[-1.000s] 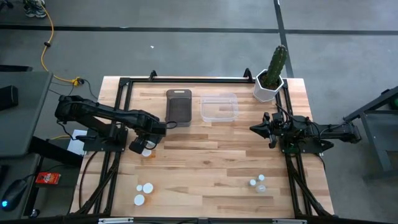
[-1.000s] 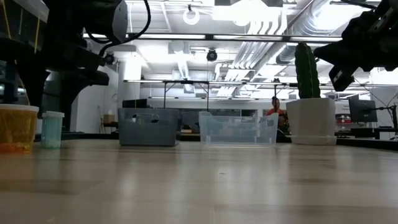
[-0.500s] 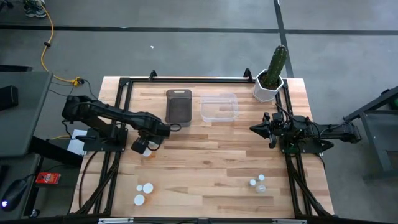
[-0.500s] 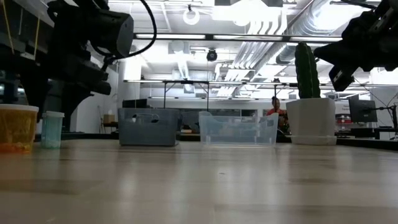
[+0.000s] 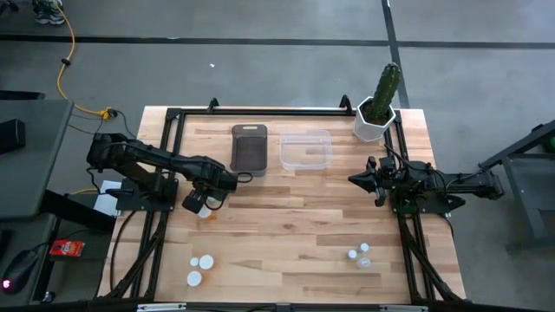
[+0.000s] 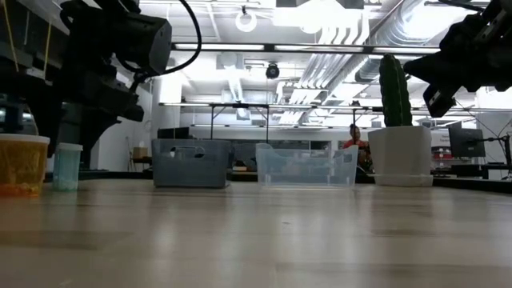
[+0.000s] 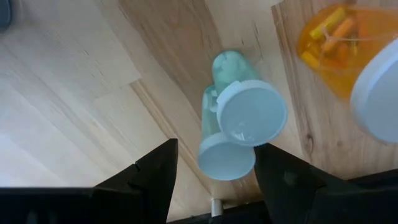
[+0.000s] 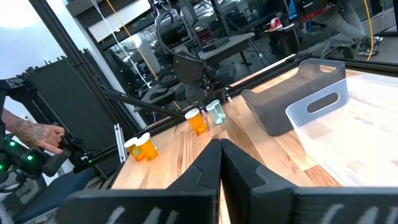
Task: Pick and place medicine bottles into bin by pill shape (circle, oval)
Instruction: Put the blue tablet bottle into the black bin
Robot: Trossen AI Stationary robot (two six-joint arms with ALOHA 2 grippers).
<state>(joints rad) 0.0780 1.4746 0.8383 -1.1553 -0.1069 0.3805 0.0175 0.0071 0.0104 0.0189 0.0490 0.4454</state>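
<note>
My left gripper is open and points down at the table's left. In the left wrist view two clear-bluish bottles with white caps stand close together between its fingers. An orange bottle stands beside them. The low view shows the bluish bottle and the orange bottle upright on their bases. My right gripper is shut and empty above the table's right side. More bottles stand at the front left and front right.
A dark grey bin and a clear bin stand side by side at the far middle. A white pot with a cactus stands at the far right corner. Bare wood lies between the two arms.
My left gripper has shifted a little toward the table's right edge and come lower over the bluish and orange bottles, then held still. The bottles have stayed in place.
</note>
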